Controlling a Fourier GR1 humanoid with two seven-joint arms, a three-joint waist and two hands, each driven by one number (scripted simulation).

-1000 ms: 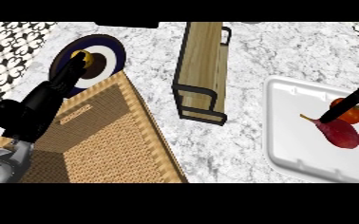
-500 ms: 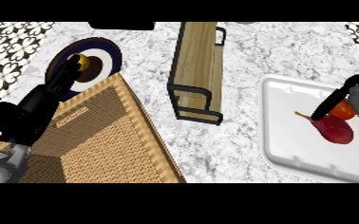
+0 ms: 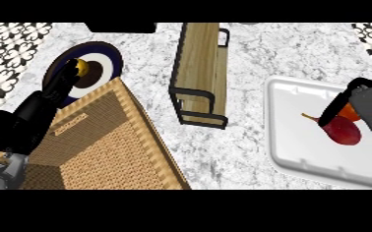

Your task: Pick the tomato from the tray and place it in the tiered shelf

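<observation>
A: Where is the tomato (image 3: pixel 350 112) sitting?
B: In the white tray (image 3: pixel 291 142), beside a dark red fruit (image 3: pixel 341 129); the right hand (image 3: pixel 343 103) is curling onto it.
A: And the left hand (image 3: pixel 62 84)?
B: Its fingers are lying straight, gripping nothing; the tiered shelf (image 3: pixel 200 73) is standing apart.

The left hand (image 3: pixel 62 86) shows at about nine o'clock, its dark forearm slanting up from the lower left edge, fingers stretched straight toward one o'clock. The right hand (image 3: pixel 341 105) enters at three o'clock from the right edge, black fingers angled down toward seven o'clock, their curl hard to judge.
</observation>
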